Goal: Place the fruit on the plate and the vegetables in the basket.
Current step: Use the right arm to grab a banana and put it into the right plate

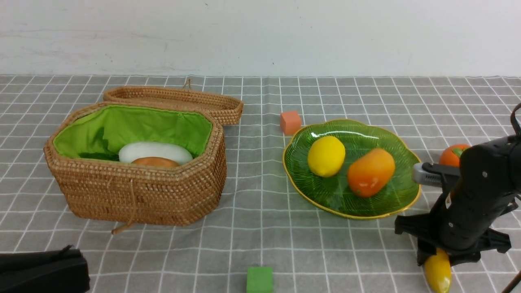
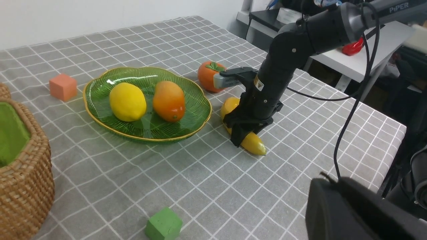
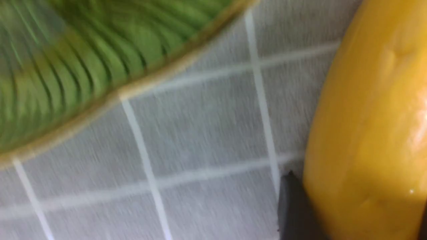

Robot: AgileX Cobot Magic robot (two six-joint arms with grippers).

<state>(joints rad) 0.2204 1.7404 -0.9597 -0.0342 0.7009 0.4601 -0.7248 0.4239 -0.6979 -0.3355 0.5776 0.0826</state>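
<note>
Resting at the near left corner, the left gripper (image 1: 40, 270) is pressed together and holds nothing. A green cube (image 1: 259, 279) sits at the near edge and belongs to neither sort. Just beyond, on the right, the right gripper (image 1: 441, 255) points down and straddles the banana (image 1: 438, 270), which lies flat on the cloth near the plate (image 1: 358, 134). One dark finger (image 3: 293, 206) touches the banana's side; whether the jaws pinch it or only bracket it, I cannot tell.

Farther back on the left, the basket (image 1: 138, 195) holds the radish (image 1: 154, 150) and the potato (image 1: 154, 162). The plate carries the lemon (image 1: 326, 156) and the mango (image 1: 371, 172). The persimmon (image 1: 452, 154) sits on the cloth beside the plate's right rim.

The step in hand looks like the banana pick. Next comes a firm squeeze at mid-length, a lift clear of the rim, and a set-down on the plate's bare near side.
</note>
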